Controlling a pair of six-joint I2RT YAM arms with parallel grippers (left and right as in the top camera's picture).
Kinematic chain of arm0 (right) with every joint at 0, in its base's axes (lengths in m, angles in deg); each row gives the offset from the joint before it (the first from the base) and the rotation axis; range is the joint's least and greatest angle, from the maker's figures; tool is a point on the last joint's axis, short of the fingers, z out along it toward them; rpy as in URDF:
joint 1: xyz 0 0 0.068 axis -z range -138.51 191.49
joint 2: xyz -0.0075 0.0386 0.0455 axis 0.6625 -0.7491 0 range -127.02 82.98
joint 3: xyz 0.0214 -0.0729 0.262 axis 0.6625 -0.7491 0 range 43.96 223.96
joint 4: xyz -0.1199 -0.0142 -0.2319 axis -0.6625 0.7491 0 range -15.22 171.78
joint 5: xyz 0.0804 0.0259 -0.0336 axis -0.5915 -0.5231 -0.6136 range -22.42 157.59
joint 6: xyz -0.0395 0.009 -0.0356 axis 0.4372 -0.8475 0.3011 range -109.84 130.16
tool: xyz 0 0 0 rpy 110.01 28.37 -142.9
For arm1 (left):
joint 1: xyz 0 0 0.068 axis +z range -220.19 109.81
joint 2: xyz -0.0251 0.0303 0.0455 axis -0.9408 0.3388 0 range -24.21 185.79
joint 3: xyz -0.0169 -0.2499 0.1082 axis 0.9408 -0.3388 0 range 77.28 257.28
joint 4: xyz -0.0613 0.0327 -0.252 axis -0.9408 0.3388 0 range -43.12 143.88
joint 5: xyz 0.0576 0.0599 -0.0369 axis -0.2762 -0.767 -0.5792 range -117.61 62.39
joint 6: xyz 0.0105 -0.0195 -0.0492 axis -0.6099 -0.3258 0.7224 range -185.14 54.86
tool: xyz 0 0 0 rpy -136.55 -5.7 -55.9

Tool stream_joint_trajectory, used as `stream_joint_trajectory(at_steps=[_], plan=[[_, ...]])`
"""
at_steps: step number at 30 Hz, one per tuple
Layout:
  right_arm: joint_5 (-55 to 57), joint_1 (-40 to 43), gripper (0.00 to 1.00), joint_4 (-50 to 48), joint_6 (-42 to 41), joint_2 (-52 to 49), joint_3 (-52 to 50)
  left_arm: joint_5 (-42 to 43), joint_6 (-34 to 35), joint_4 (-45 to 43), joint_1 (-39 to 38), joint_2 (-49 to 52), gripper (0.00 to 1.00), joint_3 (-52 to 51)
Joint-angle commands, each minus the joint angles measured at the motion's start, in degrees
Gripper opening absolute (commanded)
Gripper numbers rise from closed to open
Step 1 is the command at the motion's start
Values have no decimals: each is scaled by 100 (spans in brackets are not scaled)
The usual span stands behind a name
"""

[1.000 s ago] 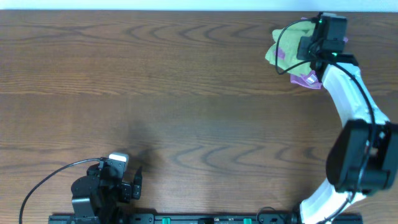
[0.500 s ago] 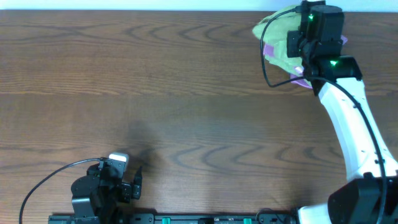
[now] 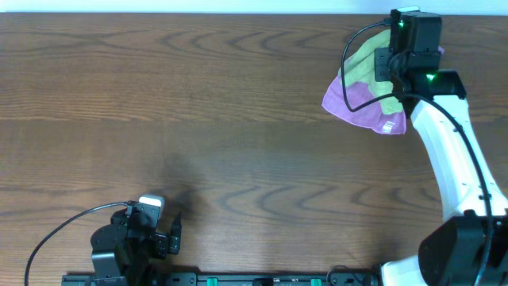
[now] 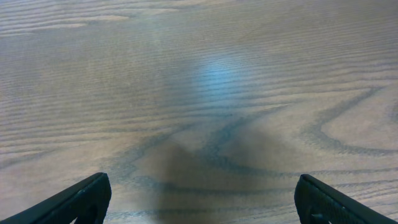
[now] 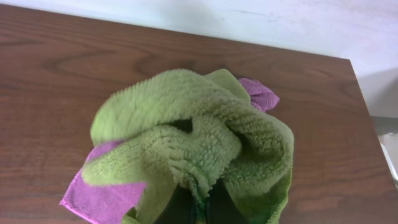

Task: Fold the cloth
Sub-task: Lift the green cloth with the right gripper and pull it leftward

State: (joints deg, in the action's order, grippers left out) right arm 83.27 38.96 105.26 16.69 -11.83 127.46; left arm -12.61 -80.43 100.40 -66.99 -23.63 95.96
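Observation:
The cloth [image 3: 361, 91] is green on one side and purple on the other. It hangs bunched from my right gripper [image 3: 394, 59] at the far right of the table. In the right wrist view the cloth [image 5: 193, 149] fills the middle as a crumpled green mass with purple corners, and my right gripper [image 5: 202, 208] is shut on a pinch of it. My left gripper [image 3: 171, 234] rests low at the front left, far from the cloth. In the left wrist view my left gripper [image 4: 202, 202] is open over bare wood.
The wooden table [image 3: 206, 119] spreads out left of the cloth. Its far edge meets a white wall [image 5: 280, 22]. The table's right edge [image 5: 364, 124] lies close to the cloth. A black rail [image 3: 238, 280] runs along the front.
My right gripper has lifted the cloth and shifted it; the cloth now hangs higher and more spread out, with the purple side showing. The left arm has not moved.

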Motion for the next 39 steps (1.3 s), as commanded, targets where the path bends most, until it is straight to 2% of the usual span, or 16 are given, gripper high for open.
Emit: stream_joint_trajectory(at_steps=[1,6,15,20,24,31,34,36,38,39], plan=[[-17,-66,1,0,50,105,87,-39,-144,273,-24,-37,95,-105],[-487,-656,1,409,192,562,87,-39,-144,271,-24,-37,95,-105],[-581,-2439,1,1353,52,1360,87,-39,-144,271,-24,-37,95,-105],[-1513,-3169,1,1733,-225,1397,85,-37,-144,273,-24,-37,96,-105],[-2105,-3357,1,1735,-262,1091,85,-44,-144,273,-24,-37,96,-105],[-2100,-3185,1,1530,-92,20,85,-59,-144,273,-24,-37,95,-105],[-1040,-3001,1,1110,-142,-575,85,-59,-144,273,-24,-37,95,-105],[350,-2859,33,743,-575,-802,85,-61,-144,273,-24,-37,95,-105],[1040,-2734,95,503,-682,-831,87,-59,-144,273,-24,-37,95,-105],[1067,-2704,99,483,-643,-793,92,-59,-144,273,-24,-37,95,-105]])
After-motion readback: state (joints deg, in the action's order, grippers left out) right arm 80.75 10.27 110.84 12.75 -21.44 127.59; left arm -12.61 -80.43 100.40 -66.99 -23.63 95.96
